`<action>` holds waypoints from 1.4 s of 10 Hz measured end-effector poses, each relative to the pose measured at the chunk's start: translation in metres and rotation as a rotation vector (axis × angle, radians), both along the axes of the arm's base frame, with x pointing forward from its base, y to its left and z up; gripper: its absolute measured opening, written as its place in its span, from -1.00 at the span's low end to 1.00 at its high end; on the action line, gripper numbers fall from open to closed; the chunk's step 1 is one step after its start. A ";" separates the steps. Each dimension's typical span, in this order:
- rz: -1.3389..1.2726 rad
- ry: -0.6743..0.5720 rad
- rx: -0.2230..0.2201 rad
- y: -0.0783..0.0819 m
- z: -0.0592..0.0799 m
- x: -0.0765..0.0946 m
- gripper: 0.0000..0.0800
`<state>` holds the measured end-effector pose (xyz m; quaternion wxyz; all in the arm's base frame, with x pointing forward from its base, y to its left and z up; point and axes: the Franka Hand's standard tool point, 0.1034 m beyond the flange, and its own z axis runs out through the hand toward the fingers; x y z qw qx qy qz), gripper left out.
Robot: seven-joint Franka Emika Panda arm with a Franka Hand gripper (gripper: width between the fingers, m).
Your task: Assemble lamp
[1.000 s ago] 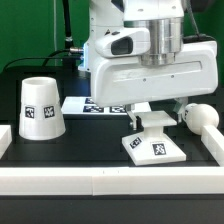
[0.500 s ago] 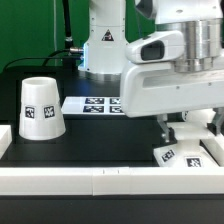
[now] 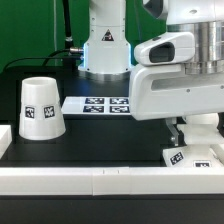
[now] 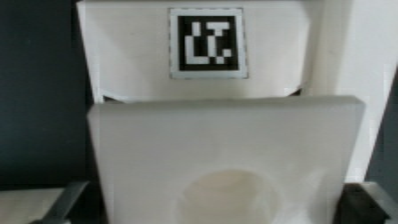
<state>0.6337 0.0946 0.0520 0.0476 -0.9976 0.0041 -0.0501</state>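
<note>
Although no brand name or legible word shows anywhere, black-and-white square tags are plentiful. The shade (image 3: 40,108) carries one on its front and another on its side. The marker board (image 3: 95,104) bears two rows of them, and the base (image 3: 190,160) shows two on its sloped sides. In the wrist view one such tag sits plainly on the base's plate, above its raised middle block. The shade stands with its narrow end up on the dark table (image 3: 100,140) at the exterior view's left, well apart from everything else, with the marker board lying behind it toward the middle. The base sits low at the exterior view's right edge, just behind the white front rail (image 3: 100,182) and partly cut off by the frame. The tool (image 3: 197,135) comes straight down onto it, fingers pinching the raised block from either side. A second ago the base and tool were near the middle of the table. Half a second ago they were most of the way across, and now they are a little farther toward the exterior view's right. The shade and marker board have not shifted.
</note>
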 end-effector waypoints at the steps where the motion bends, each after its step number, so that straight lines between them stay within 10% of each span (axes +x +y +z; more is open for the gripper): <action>1: 0.001 0.002 0.000 0.000 0.000 0.000 0.33; 8: 0.006 0.002 -0.001 0.000 0.001 -0.001 0.74; 14: 0.032 0.047 -0.019 -0.002 0.034 -0.088 0.75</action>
